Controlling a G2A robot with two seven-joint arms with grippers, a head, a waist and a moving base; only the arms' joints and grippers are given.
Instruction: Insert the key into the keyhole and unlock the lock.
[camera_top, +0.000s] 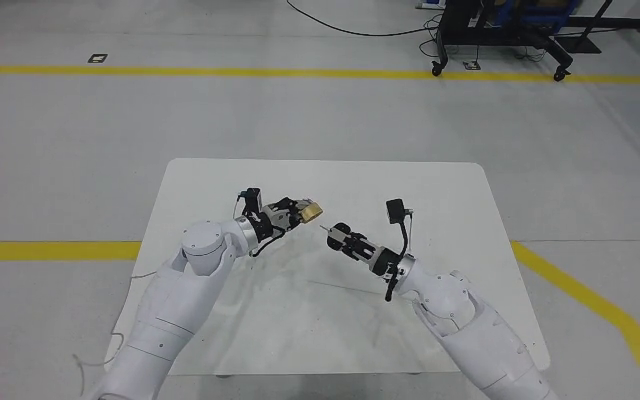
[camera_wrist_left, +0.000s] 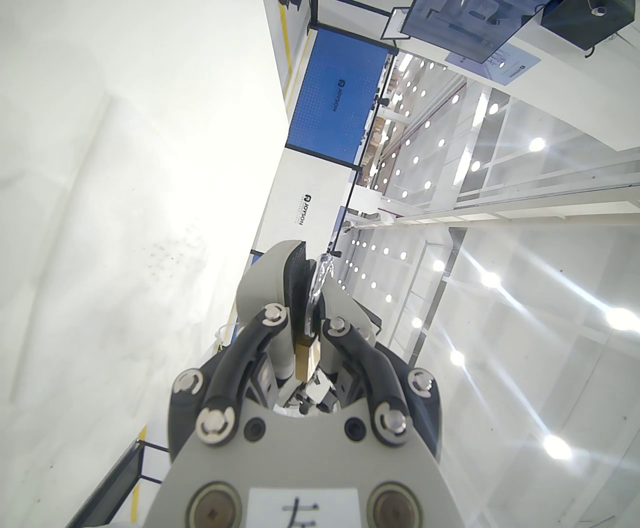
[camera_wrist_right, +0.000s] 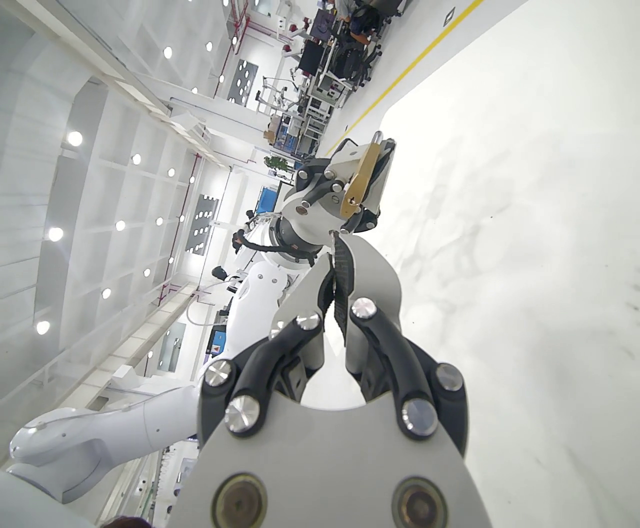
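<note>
- Left gripper (camera_top: 292, 212): fingers closed on the brass lock (camera_top: 312, 210), held in the air.
- Right gripper (camera_top: 338, 237): fingers closed on the key (camera_top: 326, 230), just beside the lock.
- Key: long axis aimed at the lock, tip short of it; fine alignment likely decides the insertion.

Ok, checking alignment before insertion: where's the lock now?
The lock sits in the left gripper over the table, just apart from the key held by the right gripper.
</note>
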